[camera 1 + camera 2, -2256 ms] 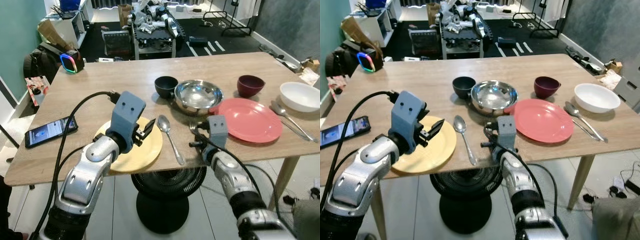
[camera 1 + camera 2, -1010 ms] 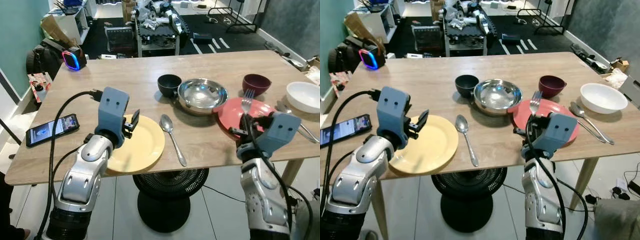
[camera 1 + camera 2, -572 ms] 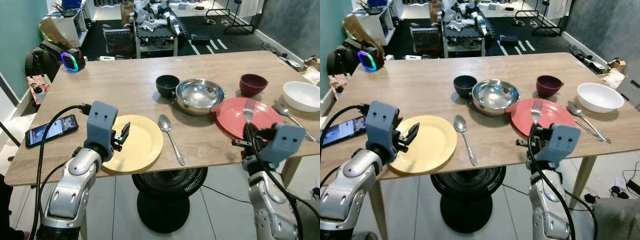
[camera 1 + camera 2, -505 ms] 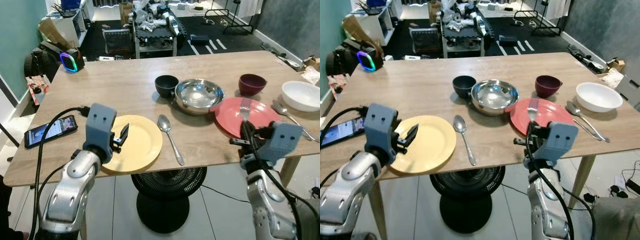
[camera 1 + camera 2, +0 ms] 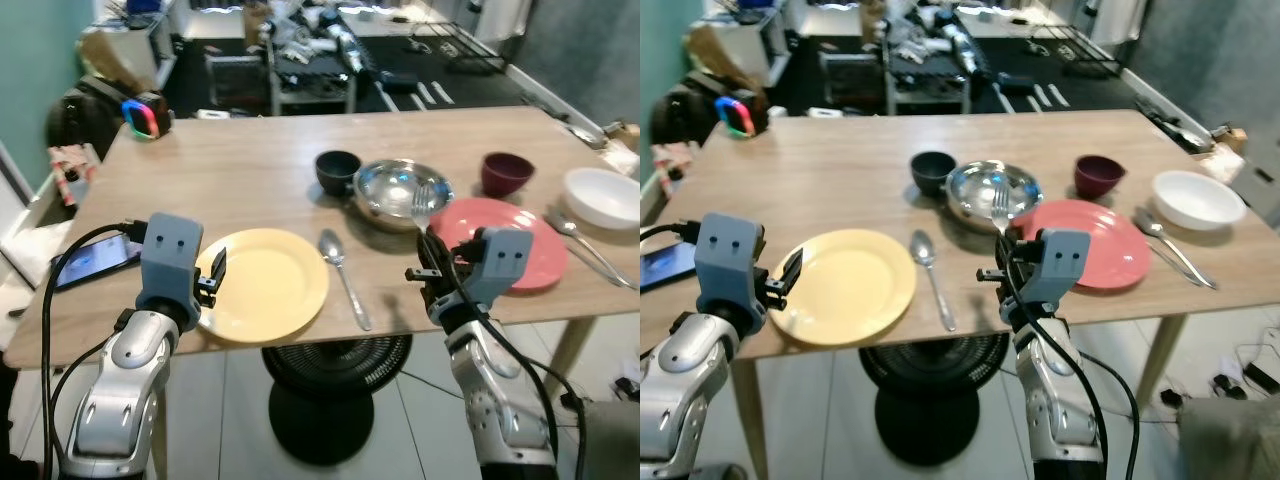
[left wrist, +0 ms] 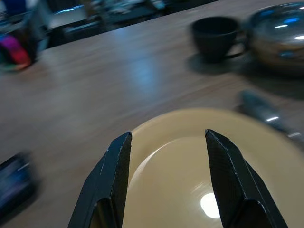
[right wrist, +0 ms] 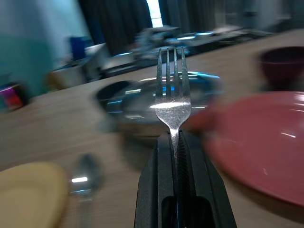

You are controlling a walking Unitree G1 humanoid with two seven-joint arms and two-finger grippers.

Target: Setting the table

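My right gripper (image 5: 433,264) is shut on a silver fork (image 5: 421,204), which points forward, nearly level. It hovers at the table's front edge, between the spoon (image 5: 340,268) and the red plate (image 5: 512,232). In the right wrist view the fork (image 7: 172,102) sticks straight out of the closed fingers (image 7: 156,161). My left gripper (image 5: 213,276) is open at the left rim of the yellow plate (image 5: 265,284). Its two fingers (image 6: 112,176) frame the plate (image 6: 204,190) without touching it.
Behind the plates stand a black bowl (image 5: 336,170), a steel bowl (image 5: 393,186), a maroon bowl (image 5: 505,172) and a white bowl (image 5: 600,191). More cutlery (image 5: 583,243) lies right of the red plate. A phone (image 5: 92,259) lies at the table's left edge.
My right gripper has carried the fork leftward, from over the red plate to the gap beside the spoon. The left gripper has drawn back to the yellow plate's left rim.
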